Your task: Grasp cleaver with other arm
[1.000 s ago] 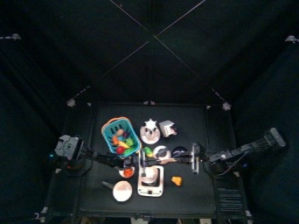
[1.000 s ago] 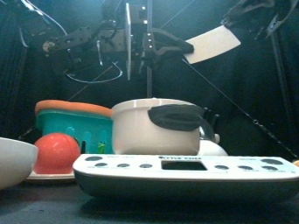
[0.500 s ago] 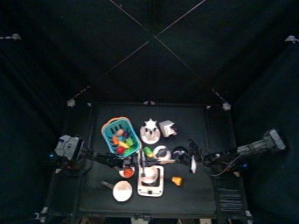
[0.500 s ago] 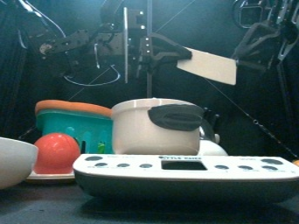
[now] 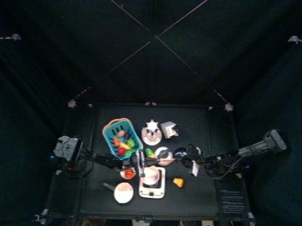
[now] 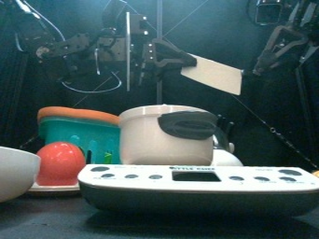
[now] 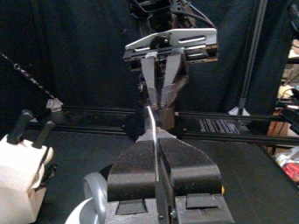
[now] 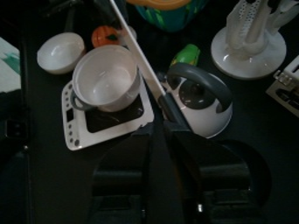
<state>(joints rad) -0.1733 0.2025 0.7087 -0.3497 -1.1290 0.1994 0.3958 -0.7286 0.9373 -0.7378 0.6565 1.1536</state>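
Step in hand: I am judging the handover to be at its close, with the receiving arm gripping the cleaver [image 6: 218, 75] and the giving arm still holding it.
Cleaver's place: it is hanging in the air between the two arms, above the white pot [image 6: 169, 131] and the kitchen scale [image 6: 193, 177], touching nothing on the table. In the front view its black handle end is pointing toward the right arm and its pale blade is slanting down toward the right arm.
Left gripper [image 7: 160, 162]: it is clamping the cleaver. In its own wrist view the jaws are standing nearly closed, with the blade running edge-on as a thin bright line between them.
Right gripper [image 8: 173, 162]: its jaws are standing nearly closed and pinching the black handle. The thin line of the cleaver is running up the gap between them, its handle held there.
Doing it well: I am planning to hold the left arm steady while drawing the right arm straight back along the blade's line, so neither jaw is clipping the edge.
Risk: I am guessing a thin, flat blade could pivot in a narrow pinch, so I am watching for droop.
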